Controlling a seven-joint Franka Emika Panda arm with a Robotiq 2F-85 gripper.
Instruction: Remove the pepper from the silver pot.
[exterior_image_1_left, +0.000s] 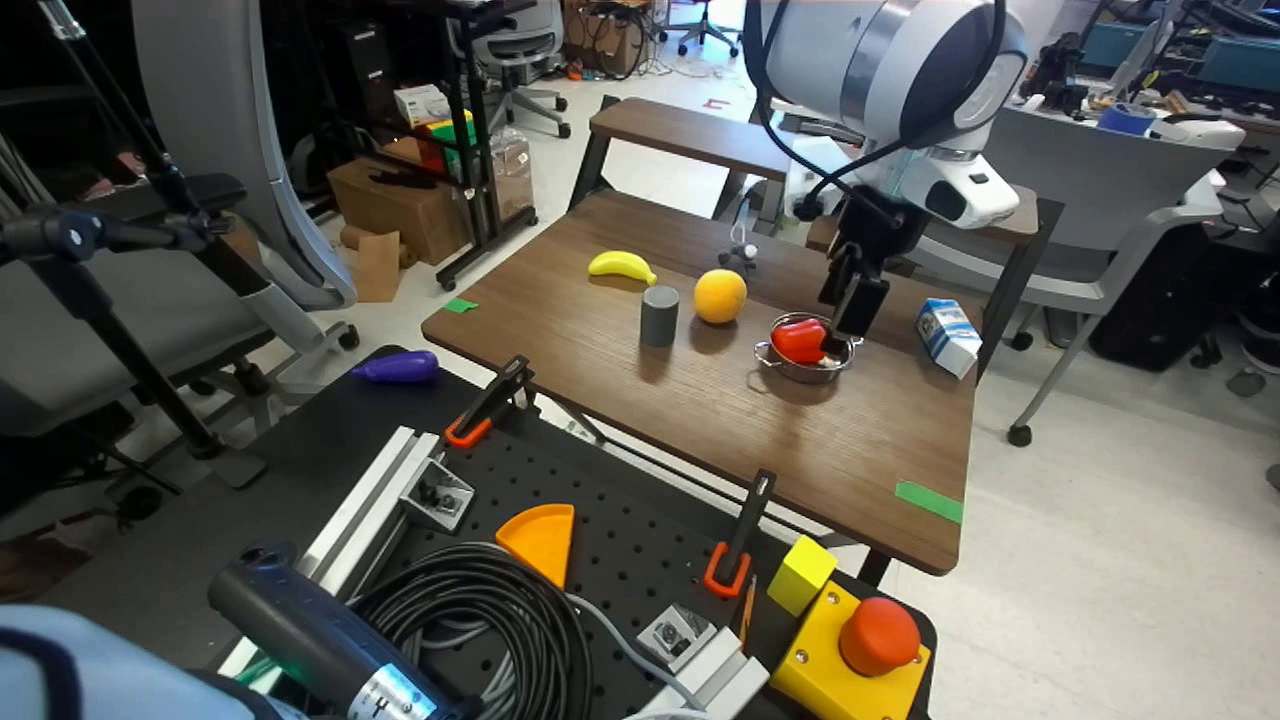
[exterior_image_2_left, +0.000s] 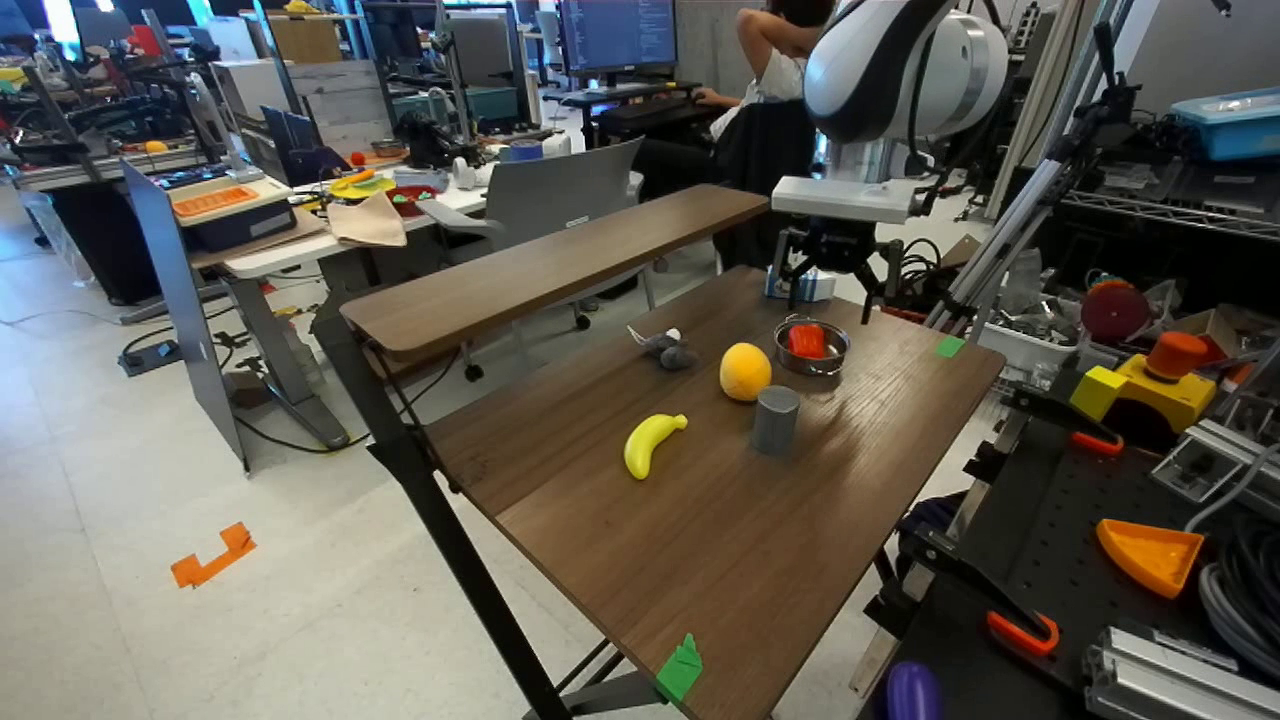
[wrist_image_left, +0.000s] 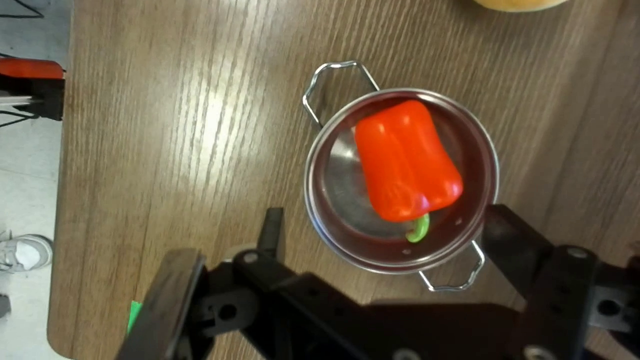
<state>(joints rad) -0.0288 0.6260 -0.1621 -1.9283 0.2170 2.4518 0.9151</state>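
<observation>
Jaws are held wide, nothing gripped, presumably so red pepper (wrist_image_left: 406, 162) can be straddled. Pepper is laid on its side in silver pot (wrist_image_left: 342, 200), below and ahead of jaws, stem (wrist_image_left: 421, 229) turned toward them; rolling away is probably checked by pot.

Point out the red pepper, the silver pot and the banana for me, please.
Red pepper (wrist_image_left: 406, 162), wrist view: middle of its red body.
Silver pot (wrist_image_left: 346, 194), wrist view: bare metal of its inside floor.
Banana (exterior_image_2_left: 649, 445), in an exterior view: middle of its yellow curve.
</observation>
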